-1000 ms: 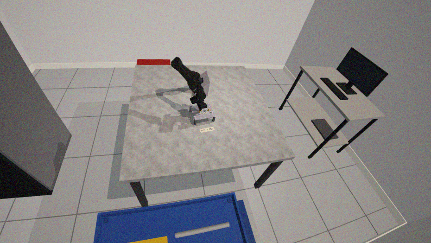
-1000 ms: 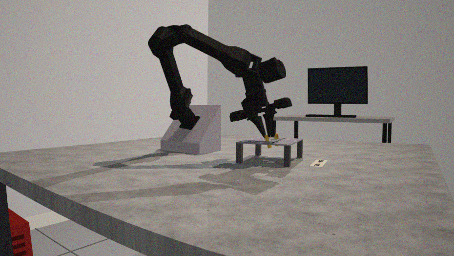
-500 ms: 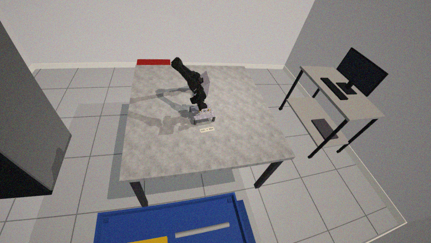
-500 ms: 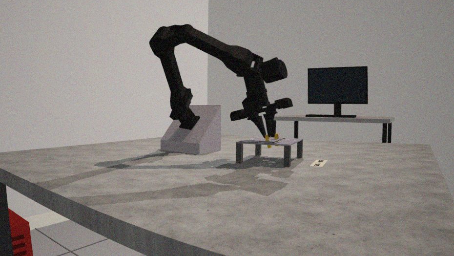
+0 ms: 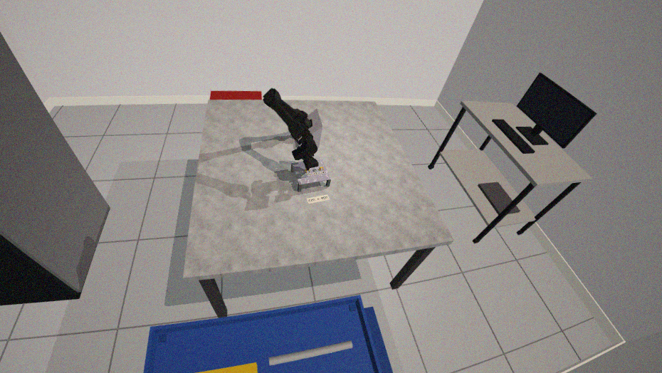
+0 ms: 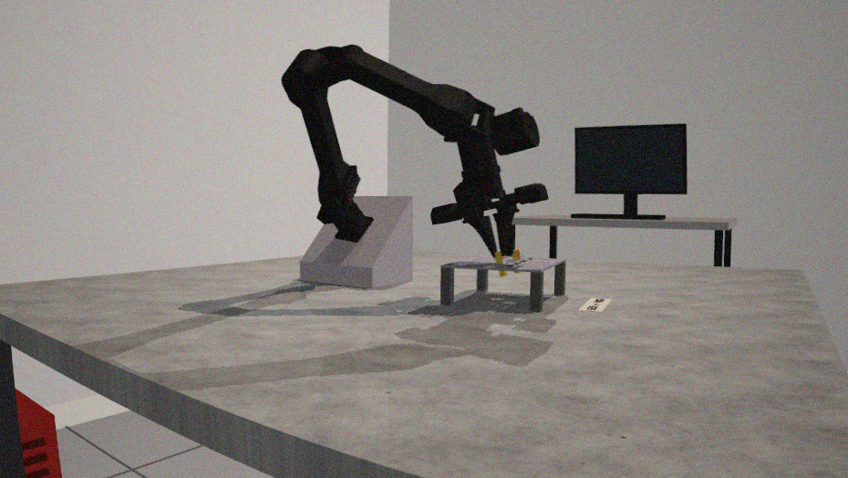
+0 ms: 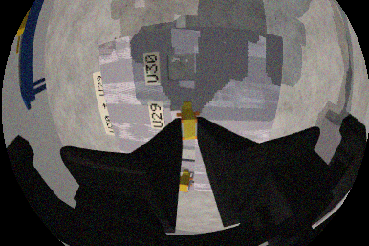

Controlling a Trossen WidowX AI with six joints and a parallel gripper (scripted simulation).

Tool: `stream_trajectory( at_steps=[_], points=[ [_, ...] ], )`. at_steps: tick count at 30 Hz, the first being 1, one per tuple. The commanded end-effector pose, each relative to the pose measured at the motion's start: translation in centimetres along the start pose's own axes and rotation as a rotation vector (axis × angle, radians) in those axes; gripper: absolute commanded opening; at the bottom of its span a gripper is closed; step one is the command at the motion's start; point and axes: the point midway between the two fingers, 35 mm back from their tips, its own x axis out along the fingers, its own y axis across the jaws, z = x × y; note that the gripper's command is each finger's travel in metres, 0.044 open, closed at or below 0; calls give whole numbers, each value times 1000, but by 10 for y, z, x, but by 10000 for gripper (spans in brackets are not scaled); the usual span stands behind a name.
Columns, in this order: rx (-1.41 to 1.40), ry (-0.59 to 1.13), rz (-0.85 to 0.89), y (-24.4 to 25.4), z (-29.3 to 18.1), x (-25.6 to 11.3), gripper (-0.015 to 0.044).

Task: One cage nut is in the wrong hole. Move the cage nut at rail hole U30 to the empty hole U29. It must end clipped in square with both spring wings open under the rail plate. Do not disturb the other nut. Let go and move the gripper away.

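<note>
Grey table (image 5: 342,232) (image 6: 312,398) (image 7: 72,64), bearing all the parts. Black arm (image 5: 300,129) (image 6: 387,78), reaching from its sloped stand (image 6: 392,254). Pale rail plate (image 5: 312,179) (image 6: 469,264) (image 7: 258,112), raised on four legs. Gripper (image 5: 310,169) (image 6: 503,254) (image 7: 188,123), pointing down, its jaws clenched on the yellow cage nut (image 5: 307,170) (image 6: 499,257) (image 7: 189,127). In the wrist view, this nut lies at about three o'clock from the U29 label (image 7: 157,115); the U30 label (image 7: 154,68) is at eleven o'clock from it, the other nut (image 5: 321,169) (image 6: 516,254) (image 7: 185,180) at six. Whether both wings are open beneath the plate cannot be told.

Handling (judged): light, with a stiff body and springy wings; small faces may slip or twist. Best grip: opposite sides of the body, square and centred, wings left free. Seating probably needs straight, firm pressure, then a clean upward release.
</note>
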Motion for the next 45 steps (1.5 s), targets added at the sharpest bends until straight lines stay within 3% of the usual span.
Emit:
stream_trajectory(
  at_steps=[1, 45],
  points=[
    [6, -5, -3, 1, 1, 0, 27],
    [8, -4, -74, 3, 1, 1, 27]
  ],
)
